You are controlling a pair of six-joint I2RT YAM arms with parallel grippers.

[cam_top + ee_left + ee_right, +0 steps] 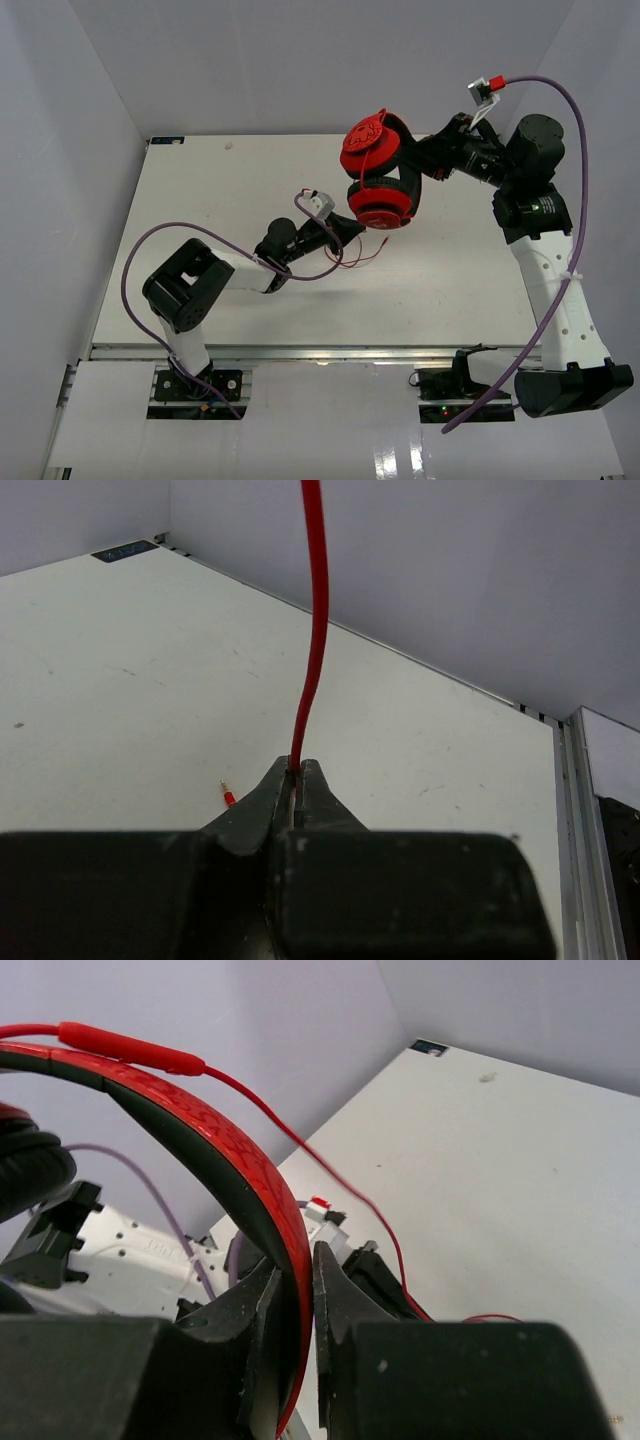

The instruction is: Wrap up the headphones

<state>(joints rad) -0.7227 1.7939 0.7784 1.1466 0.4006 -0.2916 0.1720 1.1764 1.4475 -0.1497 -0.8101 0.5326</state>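
While the right gripper [424,162] holds the red headphones [380,172] off the white table [200,190], over its far right part, the left gripper [353,228] sits just below and left of them in the top view. Right wrist view: the right gripper [298,1265] has its jaws nearly closed, clamped on the black-and-red headband [230,1150], with the band running up between the two fingers.

In the top view the two round earcups lie one beyond the other, the far earcup [368,140] toward the back wall and the near earcup [383,205] closest to the left gripper, with the headband [408,165] on the right-gripper side.

Left wrist view: the left gripper [297,772] is pinched fully together on the thin red cord [315,630], which rises straight up out of the fingertips and leaves the top of the frame. The cord [300,1150] also shows in the right wrist view, coming off a thicker red inline piece [130,1050] above the headband and dropping toward the left arm below. Past the left gripper, the loose cord end [362,258] lies in loops on the table. The plug [228,798] rests on the table just left of the left fingertips, apart from them.

A purple cable [140,250] loops off the left arm, and another purple cable [575,150] arcs over the right arm.
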